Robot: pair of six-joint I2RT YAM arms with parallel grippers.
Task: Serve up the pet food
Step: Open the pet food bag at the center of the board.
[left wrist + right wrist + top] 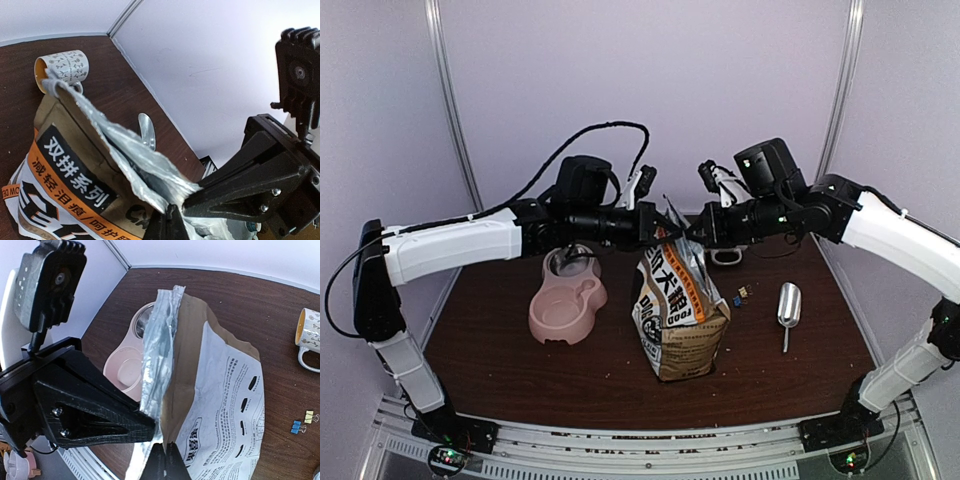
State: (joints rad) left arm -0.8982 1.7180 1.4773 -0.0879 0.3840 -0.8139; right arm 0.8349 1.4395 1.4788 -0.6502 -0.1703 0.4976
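The kraft-brown dog-food bag [682,305] stands upright mid-table, its silver-lined mouth [150,170] pinched nearly flat. My left gripper [662,228] is shut on the left side of the bag's top edge, its fingertips [172,209] clamped on the foil lip. From the other side my right gripper [691,232] is shut on the same top edge [167,446]. The two grippers face each other a few centimetres apart above the bag. The pet food is hidden inside the bag.
A pink double bowl [567,300] sits left of the bag. A silver scoop [788,305] lies to the right, with binder clips [740,294] between it and the bag. A patterned mug [310,337] lies on its side behind the bag. Walls close in at the back and sides.
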